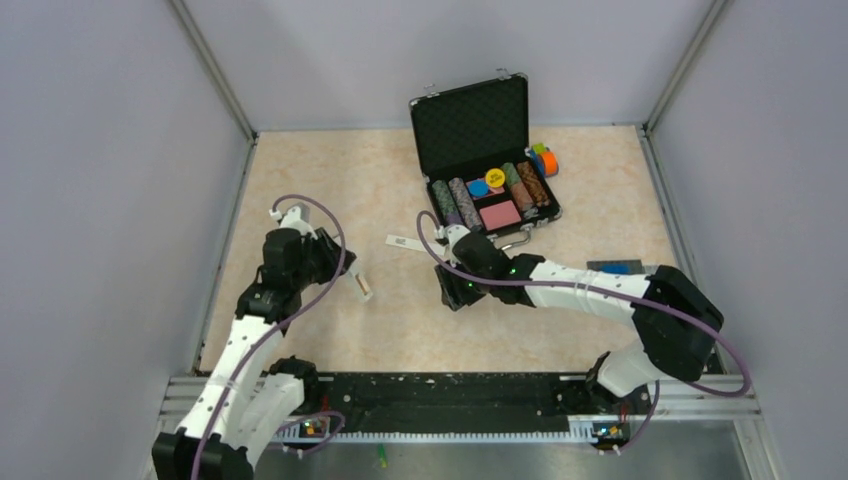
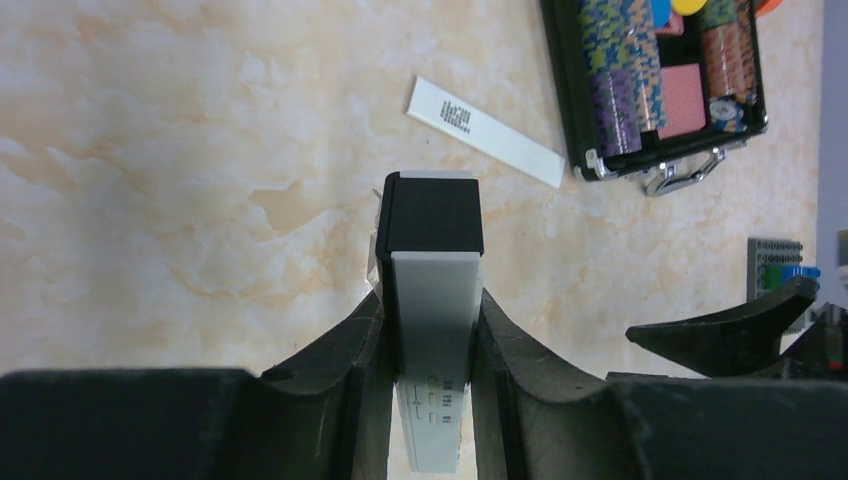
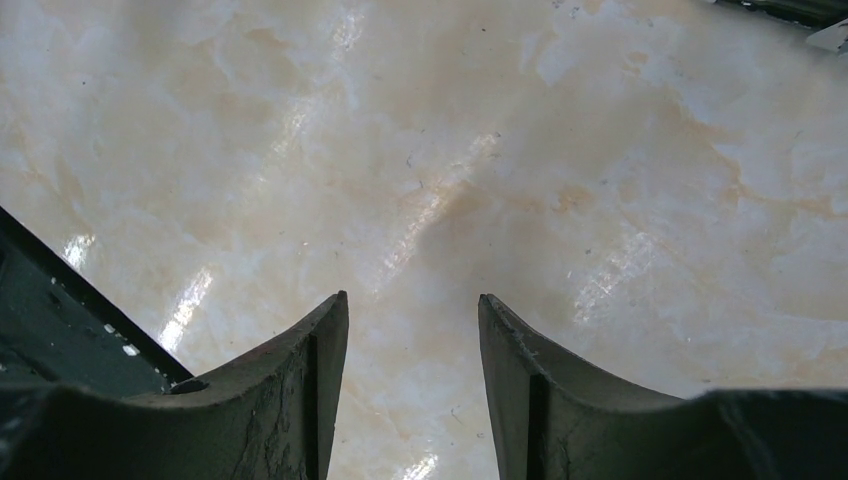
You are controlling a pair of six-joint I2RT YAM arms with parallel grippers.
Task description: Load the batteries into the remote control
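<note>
My left gripper (image 2: 432, 300) is shut on the remote control (image 2: 432, 290), a white bar with a black end cap pointing away from the wrist. From above, the remote control (image 1: 360, 286) juts from the left gripper (image 1: 345, 272) at mid-left, tilted over the table. A thin white strip with a dark label patch (image 2: 485, 130) lies flat beyond it, near the case. My right gripper (image 3: 412, 300) stands open over bare marble with nothing between its fingers. From above, the right gripper (image 1: 455, 290) is at the table's middle. A battery shows in the remote control's open compartment.
An open black case of poker chips (image 1: 470, 130) stands at the back, right of centre. A grey baseplate (image 1: 615, 267) with a blue brick lies at the right. A tiny green object (image 1: 381, 458) lies below the front rail. Grey walls close in three sides.
</note>
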